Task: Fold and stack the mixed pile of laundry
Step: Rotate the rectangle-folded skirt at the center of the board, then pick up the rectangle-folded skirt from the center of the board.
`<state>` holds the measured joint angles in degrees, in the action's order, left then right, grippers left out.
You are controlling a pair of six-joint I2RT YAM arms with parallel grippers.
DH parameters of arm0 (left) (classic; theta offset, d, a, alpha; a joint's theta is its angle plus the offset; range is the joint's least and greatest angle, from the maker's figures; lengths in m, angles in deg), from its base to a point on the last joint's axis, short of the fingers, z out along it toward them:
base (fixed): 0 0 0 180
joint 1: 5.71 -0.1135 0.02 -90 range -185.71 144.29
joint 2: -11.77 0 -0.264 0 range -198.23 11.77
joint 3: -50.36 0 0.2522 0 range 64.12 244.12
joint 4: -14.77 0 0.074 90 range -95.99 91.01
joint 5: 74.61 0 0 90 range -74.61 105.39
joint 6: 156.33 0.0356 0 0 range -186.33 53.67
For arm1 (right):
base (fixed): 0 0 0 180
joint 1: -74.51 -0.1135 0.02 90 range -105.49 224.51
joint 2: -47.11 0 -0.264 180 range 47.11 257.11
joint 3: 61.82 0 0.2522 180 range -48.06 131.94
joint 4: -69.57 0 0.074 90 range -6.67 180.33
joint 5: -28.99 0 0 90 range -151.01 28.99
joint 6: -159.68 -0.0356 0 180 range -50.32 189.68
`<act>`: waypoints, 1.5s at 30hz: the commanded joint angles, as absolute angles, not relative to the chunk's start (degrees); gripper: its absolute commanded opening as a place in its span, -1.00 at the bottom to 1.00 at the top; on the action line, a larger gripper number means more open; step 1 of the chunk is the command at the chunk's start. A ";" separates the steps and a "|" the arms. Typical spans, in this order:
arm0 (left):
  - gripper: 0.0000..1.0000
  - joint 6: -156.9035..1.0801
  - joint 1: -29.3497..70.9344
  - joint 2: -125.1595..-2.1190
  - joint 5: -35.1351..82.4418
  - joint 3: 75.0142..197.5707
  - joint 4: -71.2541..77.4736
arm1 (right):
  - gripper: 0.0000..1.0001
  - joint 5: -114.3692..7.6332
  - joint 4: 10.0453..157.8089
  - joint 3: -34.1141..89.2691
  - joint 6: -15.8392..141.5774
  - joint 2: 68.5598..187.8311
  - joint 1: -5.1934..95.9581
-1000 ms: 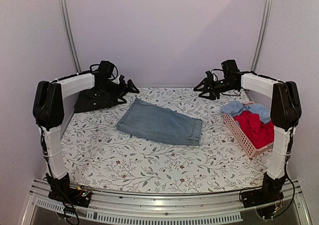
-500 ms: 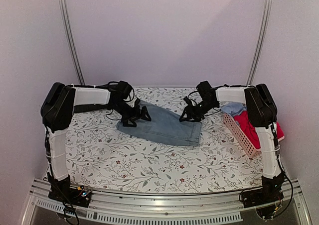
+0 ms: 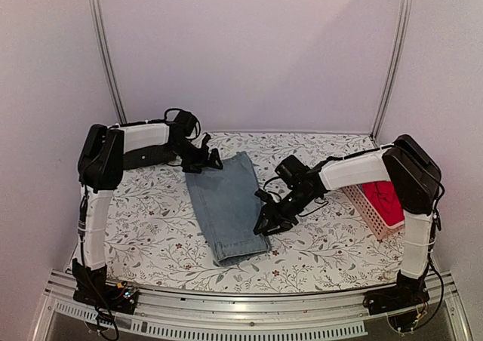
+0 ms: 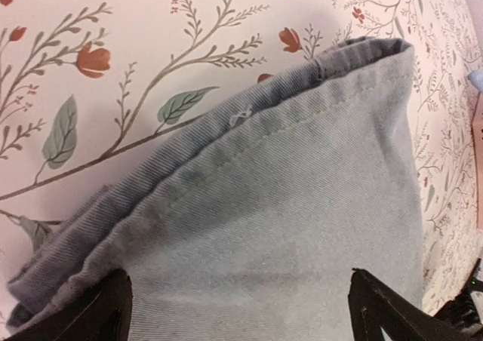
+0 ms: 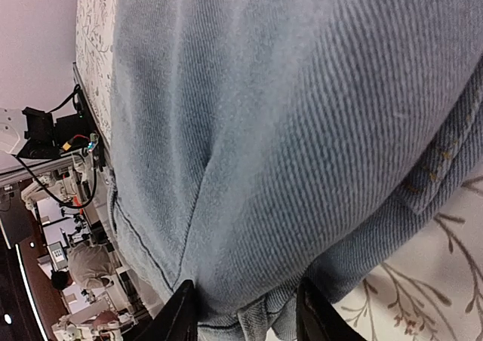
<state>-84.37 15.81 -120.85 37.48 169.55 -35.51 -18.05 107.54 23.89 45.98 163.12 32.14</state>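
Floral table (image 3: 151, 228): denim piece (image 3: 226, 205) folded, lying centre; left fingers (image 4: 102, 314) spread wide over far-left corner; right fingers (image 5: 179, 314) narrow, pinching near-right edge; red garment (image 3: 389, 199) in pink basket (image 3: 366, 209), right edge.

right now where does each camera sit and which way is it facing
top external: fixed above and behind the bases, facing down over the floral table; shows both arms, left claw, right claw.
left wrist: on the left wrist, close above the denim piece hem; fingertips at the bottom corners.
right wrist: on the right wrist, tight against the denim piece; two fingertips at the bottom.
shared: all three see the denim piece.
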 commanded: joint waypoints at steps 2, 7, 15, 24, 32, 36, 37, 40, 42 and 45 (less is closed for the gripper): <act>0.99 -78.11 15.46 -105.83 36.82 156.72 -33.06 | -0.14 -16.33 105.57 22.27 38.06 156.03 34.32; 0.99 -77.49 19.08 -85.06 36.99 134.38 -23.58 | -0.16 -12.80 103.94 22.51 37.65 156.31 34.18; 0.99 -75.84 42.32 -66.79 19.96 114.42 -19.05 | -0.19 -8.56 103.90 31.18 41.94 159.30 33.34; 0.99 -75.45 61.68 -75.76 -1.27 117.44 -23.06 | -0.42 -2.74 106.50 38.40 46.28 171.31 31.45; 0.99 -72.63 71.77 -91.22 -11.72 126.14 -25.65 | -0.53 -4.95 107.73 37.96 50.47 177.91 31.53; 0.99 -72.31 72.34 -97.08 -16.46 127.98 -26.73 | -0.56 -5.14 107.43 37.18 51.34 179.77 31.53; 0.98 -72.45 72.22 -98.53 -18.32 128.39 -27.22 | -0.56 -5.11 107.29 36.76 51.52 180.04 31.53; 0.77 -72.40 71.91 -101.41 -22.89 129.12 -28.04 | -0.57 -4.96 106.74 35.56 51.75 180.09 31.53; 0.53 -71.58 71.60 -101.91 -24.64 129.16 -27.69 | -0.57 -4.72 106.28 34.87 51.75 179.94 31.53; -0.25 -70.28 70.64 -101.64 -26.07 129.65 -27.31 | -0.57 -4.29 105.92 34.47 51.50 179.67 31.44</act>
